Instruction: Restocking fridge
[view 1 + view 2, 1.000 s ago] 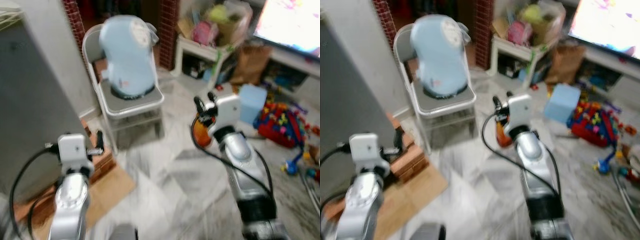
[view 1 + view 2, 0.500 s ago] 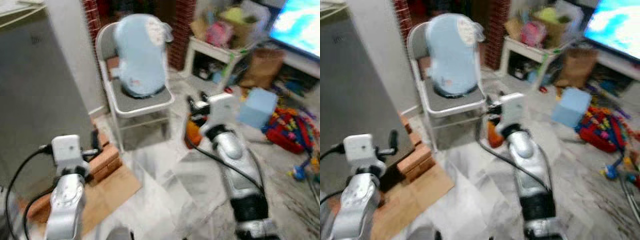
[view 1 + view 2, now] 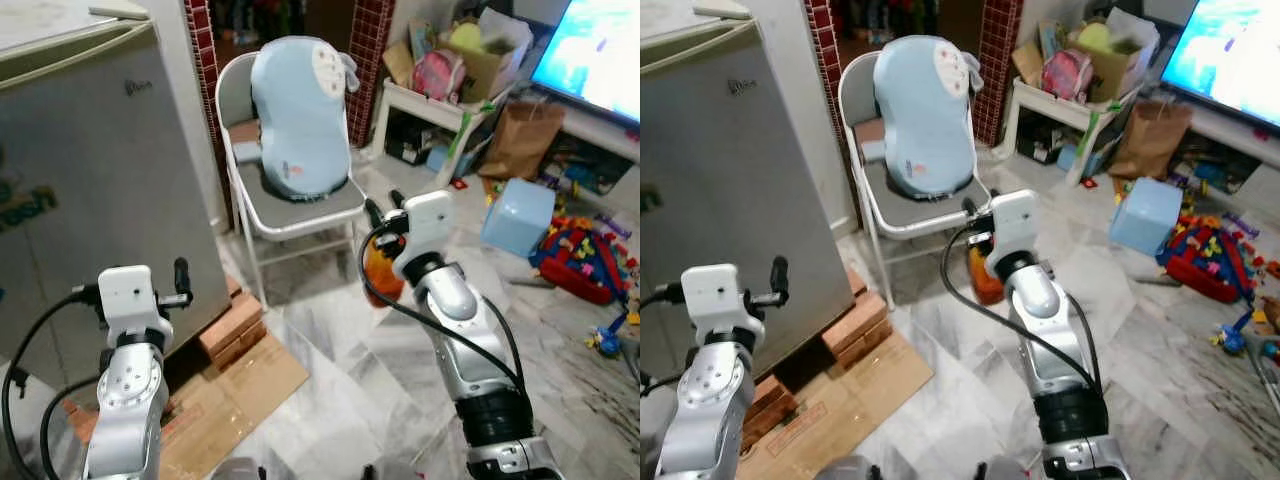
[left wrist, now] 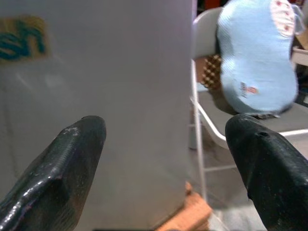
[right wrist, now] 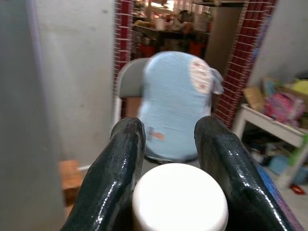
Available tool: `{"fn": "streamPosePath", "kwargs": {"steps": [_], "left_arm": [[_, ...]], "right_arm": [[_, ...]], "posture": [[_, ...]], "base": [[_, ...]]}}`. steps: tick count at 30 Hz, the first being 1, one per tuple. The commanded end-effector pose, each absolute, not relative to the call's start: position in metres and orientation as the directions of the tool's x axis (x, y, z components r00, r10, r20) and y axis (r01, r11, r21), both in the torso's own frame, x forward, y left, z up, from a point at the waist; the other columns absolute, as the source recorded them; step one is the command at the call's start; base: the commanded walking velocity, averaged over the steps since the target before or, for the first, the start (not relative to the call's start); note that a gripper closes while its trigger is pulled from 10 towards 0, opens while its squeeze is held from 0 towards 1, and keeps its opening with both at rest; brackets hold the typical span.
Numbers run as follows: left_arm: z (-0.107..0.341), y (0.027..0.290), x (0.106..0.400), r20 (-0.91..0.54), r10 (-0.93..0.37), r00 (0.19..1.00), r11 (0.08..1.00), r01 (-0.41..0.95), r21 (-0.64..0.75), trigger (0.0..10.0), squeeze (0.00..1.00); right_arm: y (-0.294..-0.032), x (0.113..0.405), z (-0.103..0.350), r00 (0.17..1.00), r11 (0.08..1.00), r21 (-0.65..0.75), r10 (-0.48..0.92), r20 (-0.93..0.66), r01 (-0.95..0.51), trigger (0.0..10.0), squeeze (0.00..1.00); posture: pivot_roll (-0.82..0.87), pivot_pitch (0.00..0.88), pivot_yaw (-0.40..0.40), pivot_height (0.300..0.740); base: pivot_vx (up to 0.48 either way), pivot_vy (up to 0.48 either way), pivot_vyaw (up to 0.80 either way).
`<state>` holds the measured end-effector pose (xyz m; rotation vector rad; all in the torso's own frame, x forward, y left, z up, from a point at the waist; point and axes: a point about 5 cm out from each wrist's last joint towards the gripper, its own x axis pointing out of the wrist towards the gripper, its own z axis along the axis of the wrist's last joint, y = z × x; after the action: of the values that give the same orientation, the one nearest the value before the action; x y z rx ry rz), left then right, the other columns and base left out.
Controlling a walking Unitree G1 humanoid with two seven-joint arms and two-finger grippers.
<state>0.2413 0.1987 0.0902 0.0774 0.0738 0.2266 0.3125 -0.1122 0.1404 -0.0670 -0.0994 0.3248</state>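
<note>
Two pincers showing, both raised ahead of the body. Right pincer clamping a bottle of orange liquid with a white cap, black fingers pressing either side of the cap, bottle hanging below the wrist above the marble floor. Straight ahead of that pincer, standing well apart: a grey folding chair carrying a pale blue cushion-like pad. Left pincer holding nothing, fingers spread wide apart, pointing at the front of the grey fridge with its door closed; fridge just beyond the fingertips, not touching. Resting below that pincer: bricks under the fridge and a flattened sheet of cardboard on the floor. Sitting off to the right pincer's outer side, well apart: a light blue box, a heap of coloured toys, a brown paper bag and a white low shelf loaded with clutter. Glowing beyond those, a screen.
</note>
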Motion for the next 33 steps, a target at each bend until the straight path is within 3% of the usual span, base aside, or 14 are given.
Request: {"fn": "streamPosePath", "kwargs": {"steps": [1,7,18,22,33], "left_arm": [[0.092,0.193,0.243,-0.051,0.222,0.974,0.971,-0.216,0.099,10.0,0.0],[0.09,0.191,0.244,-0.057,0.221,0.974,0.973,-0.215,0.089,10.0,0.0],[0.092,0.188,0.246,-0.037,0.217,0.975,0.973,-0.214,0.084,10.0,0.0],[0.094,0.187,0.245,-0.03,0.215,0.976,0.974,-0.212,0.082,10.0,0.0],[0.093,0.185,0.246,-0.041,0.203,0.978,0.978,-0.2,0.062,10.0,0.0]], "right_arm": [[-0.122,0.316,0.144,0.948,0.949,-0.098,0.307,0.084,-0.299,10.0,0.0],[-0.117,0.31,0.14,0.931,0.924,-0.174,0.357,0.071,-0.341,10.0,0.0],[-0.13,0.318,0.139,0.961,0.95,-0.171,0.272,0.052,-0.259,10.0,0.0],[-0.137,0.319,0.134,0.971,0.963,-0.136,0.237,0.024,-0.231,10.0,0.0],[-0.137,0.321,0.128,0.984,0.963,-0.204,0.18,-0.004,-0.177,10.0,0.0]], "posture": [[0.05,0.032,-0.028,0.74],[0.04,0.025,-0.028,0.74],[0.04,0.022,-0.03,0.74],[0.04,0.02,-0.031,0.74],[0.04,0.023,-0.029,0.74]], "base": [[0.0,0.48,0.0],[0.0,0.48,0.12],[0.0,0.48,0.63],[0.0,0.0,0.0],[0.0,0.0,0.0]]}}
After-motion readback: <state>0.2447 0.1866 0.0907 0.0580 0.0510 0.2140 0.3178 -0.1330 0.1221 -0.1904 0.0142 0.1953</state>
